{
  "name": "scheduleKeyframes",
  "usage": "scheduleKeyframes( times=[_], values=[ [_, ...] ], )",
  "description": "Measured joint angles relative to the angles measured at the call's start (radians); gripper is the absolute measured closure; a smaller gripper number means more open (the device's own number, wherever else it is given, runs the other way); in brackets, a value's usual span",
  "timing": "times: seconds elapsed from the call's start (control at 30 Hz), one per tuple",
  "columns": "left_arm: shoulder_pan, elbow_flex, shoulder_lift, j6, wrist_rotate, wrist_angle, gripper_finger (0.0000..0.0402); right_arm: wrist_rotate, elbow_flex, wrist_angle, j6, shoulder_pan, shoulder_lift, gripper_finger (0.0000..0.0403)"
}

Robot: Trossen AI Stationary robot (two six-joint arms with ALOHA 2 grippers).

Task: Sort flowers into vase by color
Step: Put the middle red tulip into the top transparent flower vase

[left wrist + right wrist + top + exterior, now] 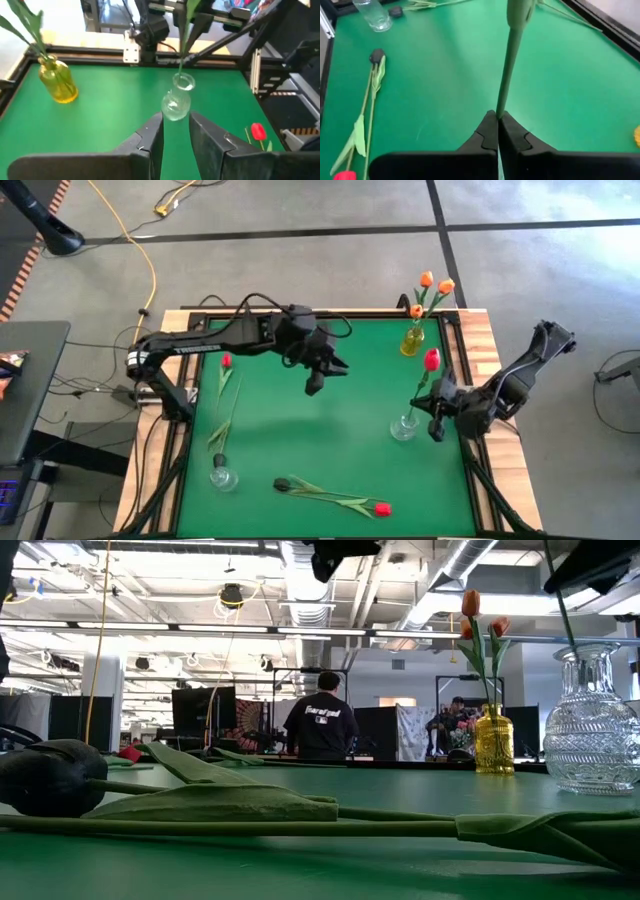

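The right gripper (498,131) is seen at the right edge of the green surface (300,435), its fingers (482,137) clenched on the thin stem of a red tulip (431,360) just above a clear glass vase (403,426); the stem's lower end is seen standing in that vase. The left gripper (318,377) is held above the upper middle of the surface, and its fingers (150,142) are parted by a narrow gap with nothing seen between them.

At the upper right of the high view a yellow vase (412,340) is found, holding three orange tulips (434,287). At the lower left a second clear vase (224,475) is seen, with a dark-headed tulip (226,362) lying beside it.

Along the bottom of the surface two loose flowers are left lying: a dark tulip (284,484) with its head to the left, and another red tulip (381,508) with its head to the right, their stems and leaves overlapping in the middle.

In the low view a person (321,718) is seen standing in the room beyond the surface.
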Motion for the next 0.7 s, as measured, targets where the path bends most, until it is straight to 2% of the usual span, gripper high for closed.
scheduleKeyframes(
  times=[0.23,0.4,0.7],
  values=[
    [-0.056,-0.180,-0.013,-0.082,-0.131,0.139,0.0321,0.000,-0.056,0.060,0.000,0.001,0.001,0.0373],
    [-0.056,-0.295,-0.038,-0.165,-0.130,0.209,0.0321,-0.034,-0.058,0.059,-0.006,0.001,0.001,0.0360],
    [-0.083,-0.304,-0.054,-0.115,-0.114,0.216,0.0321,-0.193,-0.057,0.047,0.008,-0.044,0.000,0.0316]
  ],
)
